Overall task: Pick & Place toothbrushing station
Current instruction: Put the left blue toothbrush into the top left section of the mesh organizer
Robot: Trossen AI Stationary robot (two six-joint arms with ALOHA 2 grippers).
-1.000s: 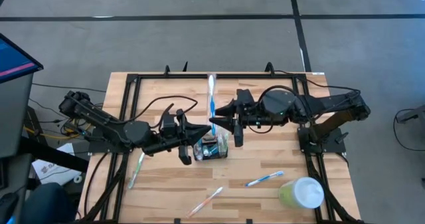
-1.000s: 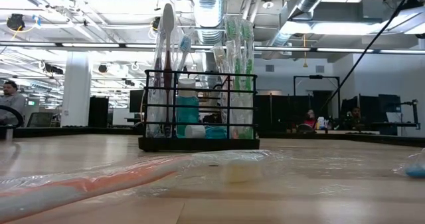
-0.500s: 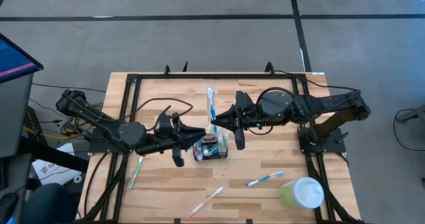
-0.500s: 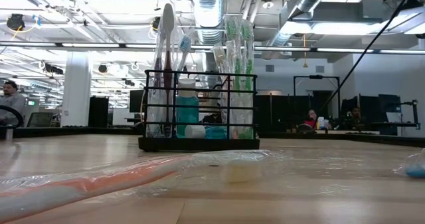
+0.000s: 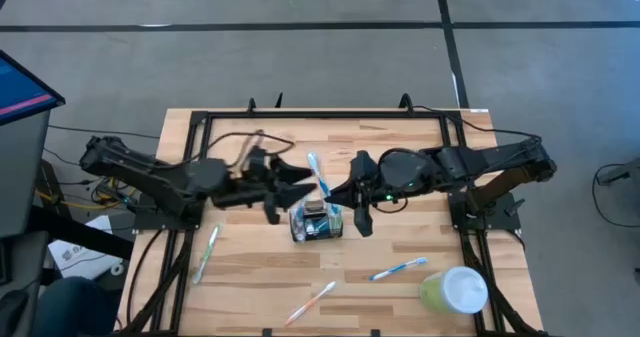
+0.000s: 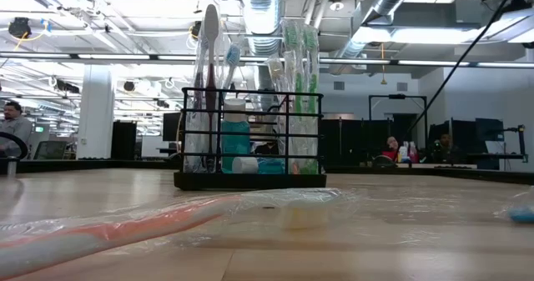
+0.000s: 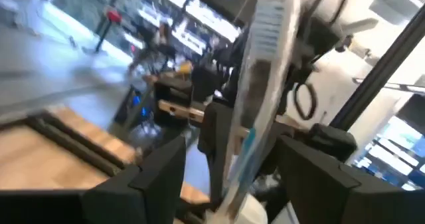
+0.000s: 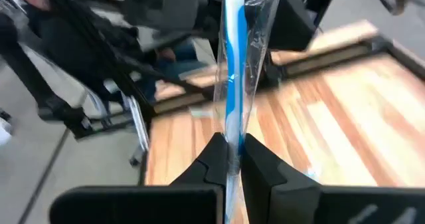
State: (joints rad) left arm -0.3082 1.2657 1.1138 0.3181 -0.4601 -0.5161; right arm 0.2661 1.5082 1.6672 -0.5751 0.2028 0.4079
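The toothbrushing station (image 5: pixel 318 221), a small black wire-sided holder, stands near the middle of the wooden table (image 5: pixel 400 147), with wrapped toothbrushes and a teal tube upright inside it, as the low view (image 6: pixel 250 139) shows. Both arms reach in toward it from opposite sides. The right gripper (image 5: pixel 334 191) sits high above the station, its two fingers (image 8: pixel 262 171) pressed together on a wrapped blue toothbrush (image 5: pixel 318 175), which slants up and away from the holder; in the right wrist view the clear wrapper and blue handle (image 8: pixel 234 71) rise straight out of the pinched fingertips. The left gripper (image 5: pixel 296 180) faces it from the other side, just beside the same brush, with its jaws spread; in the left wrist view the wrapped brush (image 7: pixel 262 91) stands in the gap between the two dark fingers (image 7: pixel 159 177), and no contact with either finger is visible. Other wrapped toothbrushes lie flat on the table: a green one (image 5: pixel 207 252) near the left edge, an orange-and-white one (image 5: pixel 310 303) toward the front, and a blue one (image 5: pixel 398 269) to the right front. A pale green cup with a white lid (image 5: pixel 455 291) stands at the front right corner, well apart from the station. In the low view people (image 6: pixel 12 118) sit at desks in the room behind.
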